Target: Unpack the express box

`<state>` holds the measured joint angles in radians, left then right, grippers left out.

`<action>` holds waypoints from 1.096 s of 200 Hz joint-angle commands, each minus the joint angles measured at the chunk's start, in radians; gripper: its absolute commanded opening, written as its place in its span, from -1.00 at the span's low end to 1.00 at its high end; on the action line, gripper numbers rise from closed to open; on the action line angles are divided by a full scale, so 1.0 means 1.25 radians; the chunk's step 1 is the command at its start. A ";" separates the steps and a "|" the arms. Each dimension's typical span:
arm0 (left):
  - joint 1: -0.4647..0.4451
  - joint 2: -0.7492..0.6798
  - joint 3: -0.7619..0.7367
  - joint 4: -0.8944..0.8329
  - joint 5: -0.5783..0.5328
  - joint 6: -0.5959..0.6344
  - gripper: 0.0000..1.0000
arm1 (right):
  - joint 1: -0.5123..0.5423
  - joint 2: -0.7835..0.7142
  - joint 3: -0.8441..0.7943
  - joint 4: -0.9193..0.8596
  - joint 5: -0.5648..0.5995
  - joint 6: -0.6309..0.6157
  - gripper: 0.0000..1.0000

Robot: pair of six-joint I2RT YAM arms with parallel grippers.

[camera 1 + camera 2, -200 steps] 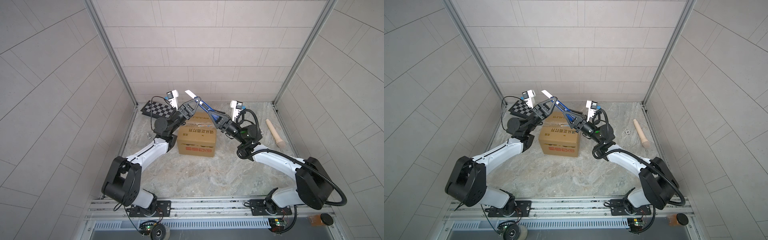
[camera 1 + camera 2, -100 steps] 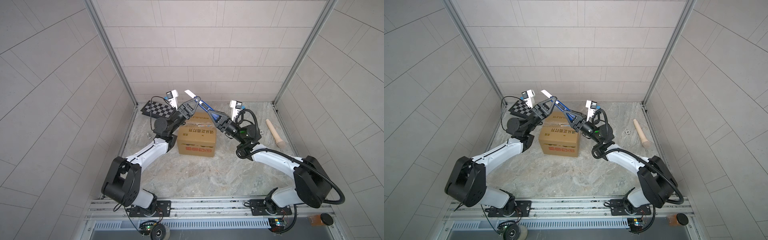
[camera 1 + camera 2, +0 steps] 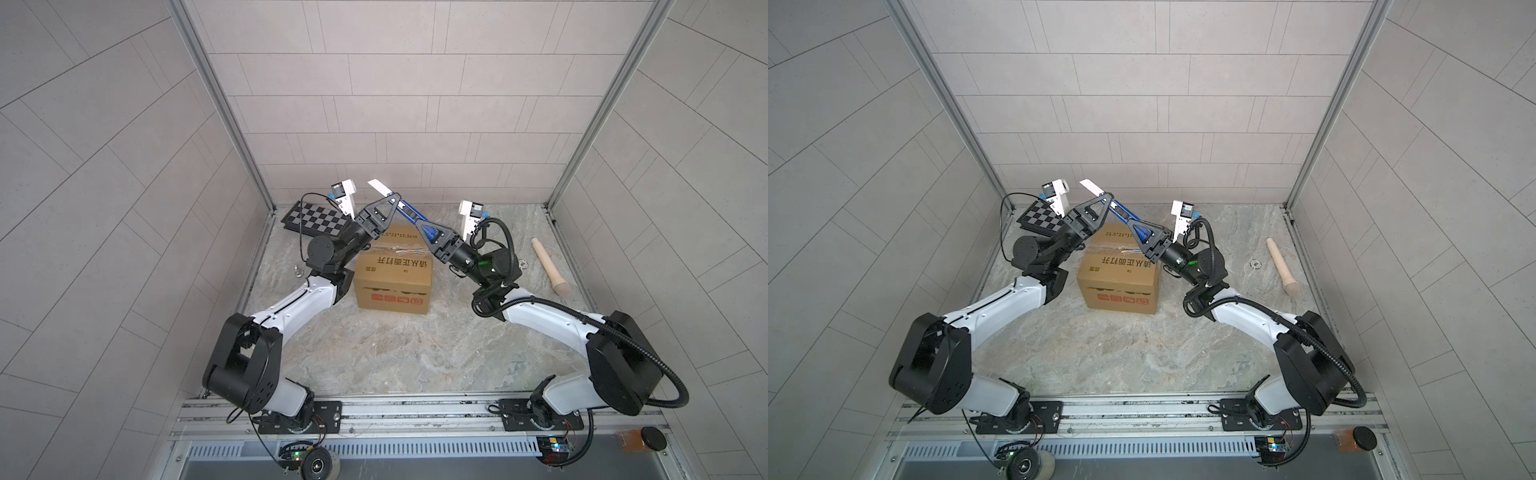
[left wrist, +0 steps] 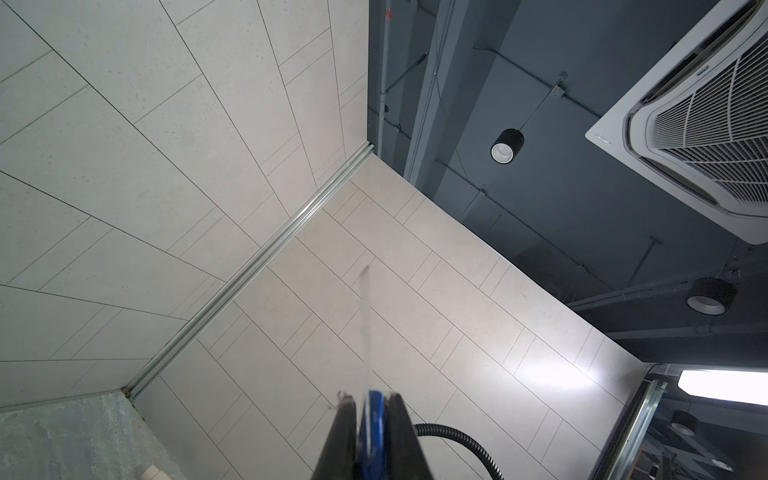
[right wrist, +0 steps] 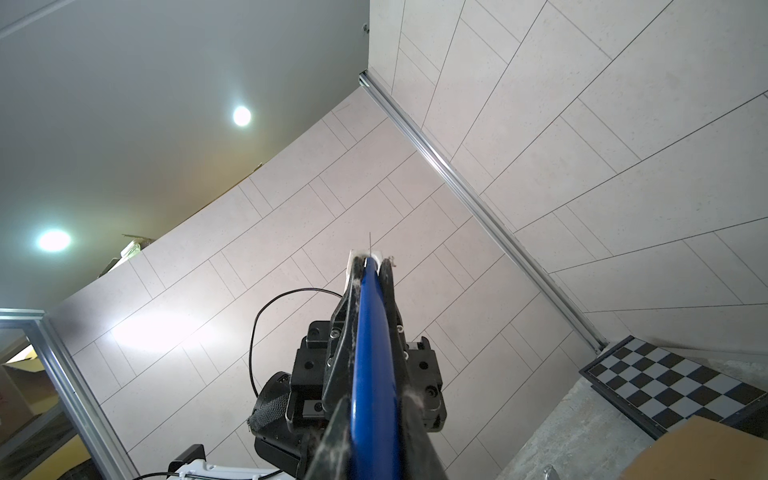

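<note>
my right gripper is clamped on the blue handle of the knife; my left gripper flanks the same handle nearer the white blade, and i cannot tell whether it presses or stands just clear. i judge we hold it raised to pass it between arms. below, the express box sits closed and taped on the table, near the chequered board.

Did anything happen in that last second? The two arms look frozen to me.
Little moved. The right arm's fingers closed onto the blue handle of the white-bladed knife, which the left arm's fingers flank near the blade; whether those have loosened is unclear. Both arms, the brown cardboard box, the black-and-white chequered board and the pale wooden pestle-shaped stick stayed put.
</note>
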<state>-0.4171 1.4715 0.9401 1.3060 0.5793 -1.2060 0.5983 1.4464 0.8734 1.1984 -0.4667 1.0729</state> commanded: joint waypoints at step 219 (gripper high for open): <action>-0.028 -0.540 -0.259 -1.076 -0.281 0.330 1.00 | -0.234 0.193 0.574 -1.312 0.137 -0.727 -1.00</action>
<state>-0.4236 0.8005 0.6483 -0.0898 0.2302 -0.7300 0.2718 1.6279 1.4822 -0.3466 -0.2859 0.2802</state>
